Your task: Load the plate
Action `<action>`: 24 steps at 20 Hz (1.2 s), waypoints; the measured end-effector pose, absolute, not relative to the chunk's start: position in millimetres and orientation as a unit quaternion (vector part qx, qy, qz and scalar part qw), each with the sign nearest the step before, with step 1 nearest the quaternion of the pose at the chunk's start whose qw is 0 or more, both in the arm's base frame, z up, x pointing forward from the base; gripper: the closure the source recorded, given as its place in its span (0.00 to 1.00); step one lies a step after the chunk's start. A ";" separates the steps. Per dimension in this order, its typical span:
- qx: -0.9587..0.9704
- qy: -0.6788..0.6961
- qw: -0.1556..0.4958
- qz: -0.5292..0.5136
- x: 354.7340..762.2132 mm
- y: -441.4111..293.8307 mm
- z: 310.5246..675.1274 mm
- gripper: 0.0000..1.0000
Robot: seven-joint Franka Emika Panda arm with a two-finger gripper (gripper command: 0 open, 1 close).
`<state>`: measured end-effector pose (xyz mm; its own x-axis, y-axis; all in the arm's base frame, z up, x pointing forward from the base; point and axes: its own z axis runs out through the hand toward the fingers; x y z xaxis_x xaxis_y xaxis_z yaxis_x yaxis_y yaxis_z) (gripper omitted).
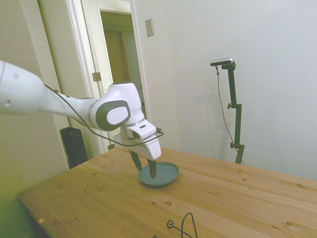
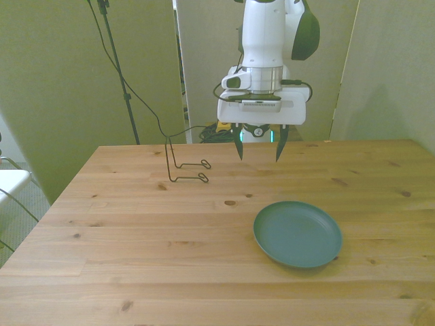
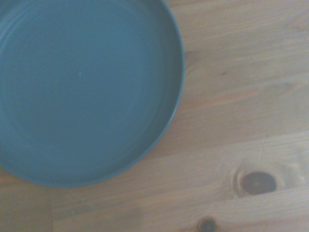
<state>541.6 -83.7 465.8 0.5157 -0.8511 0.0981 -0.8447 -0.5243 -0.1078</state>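
Observation:
The plate (image 2: 298,233) is a round teal-grey dish with a low rim, lying flat on the wooden table (image 2: 136,231) at the front view's right. It also shows in the side view as the plate (image 1: 163,174) and fills much of the wrist view as the plate (image 3: 82,92), with nothing on it. My gripper (image 2: 258,147) hangs open above the table, behind the plate toward the far edge and a little to the front view's left. In the side view the gripper (image 1: 144,167) overlaps the plate's left rim, with nothing between its fingers.
A dark bent-wire rack (image 2: 185,165) stands on the table at the front view's left of the gripper; its loop also shows at the side view's bottom edge as the rack (image 1: 184,225). An open doorway (image 1: 121,74) lies behind the arm.

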 end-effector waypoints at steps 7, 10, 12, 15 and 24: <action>-0.867 0.493 0.025 -0.061 571.7 -89.6 466.9 0.00; -0.860 0.505 0.037 -0.059 594.4 -98.7 463.2 0.00; -0.854 0.515 0.046 -0.055 613.3 -107.1 460.9 0.00; -0.845 0.529 0.060 -0.044 638.8 -118.1 457.6 0.00; -0.851 0.522 0.060 0.003 668.2 -148.0 420.2 0.00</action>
<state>668.2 -148.0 420.2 0.4544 -0.8882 -0.0678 -0.8890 -0.4473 -0.0979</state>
